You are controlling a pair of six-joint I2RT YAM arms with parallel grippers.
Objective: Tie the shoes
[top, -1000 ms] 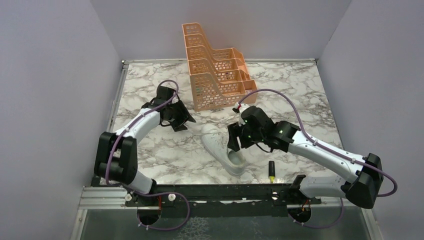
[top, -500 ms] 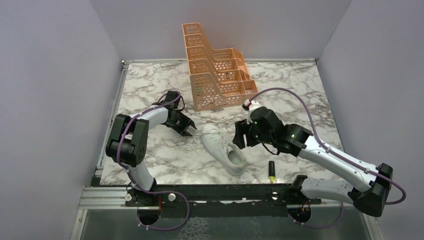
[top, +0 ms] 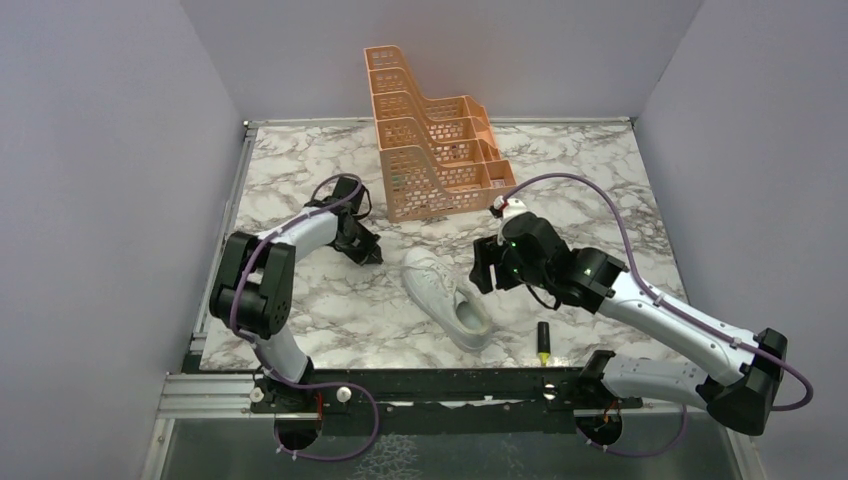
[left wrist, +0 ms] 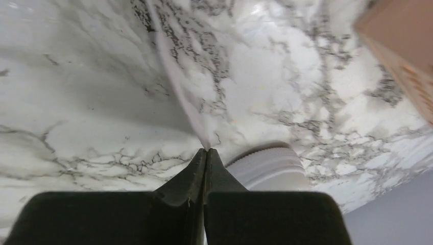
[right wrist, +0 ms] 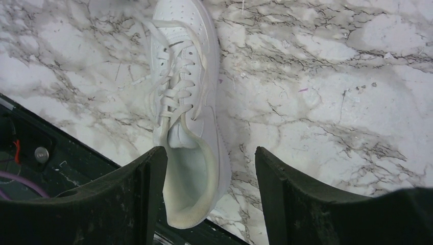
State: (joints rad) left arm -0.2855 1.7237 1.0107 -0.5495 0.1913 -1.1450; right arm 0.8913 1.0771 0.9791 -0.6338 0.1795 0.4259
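A white sneaker [top: 447, 297] lies on the marble table, toe toward the back left and heel toward the near edge. My left gripper [top: 371, 254] sits low on the table just left of the toe. In the left wrist view this gripper [left wrist: 207, 150] is shut, with a white lace [left wrist: 176, 81] pinched at its tip and running away across the marble; the shoe's toe [left wrist: 269, 166] is close on the right. My right gripper [top: 486, 276] hovers open beside the shoe's right side. In the right wrist view the sneaker [right wrist: 185, 92] and its loosely threaded laces show between the spread fingers [right wrist: 149, 194].
An orange tiered rack [top: 430, 150] stands at the back, behind the shoe; its corner [left wrist: 403, 51] shows in the left wrist view. A yellow-tipped marker [top: 543, 343] lies near the front edge, right of the heel. The black front rail [right wrist: 61, 168] runs in front of the heel.
My left gripper moved down beside the shoe's toe and closed from open to shut on the lace. The right gripper drew back slightly to the right and stayed open.
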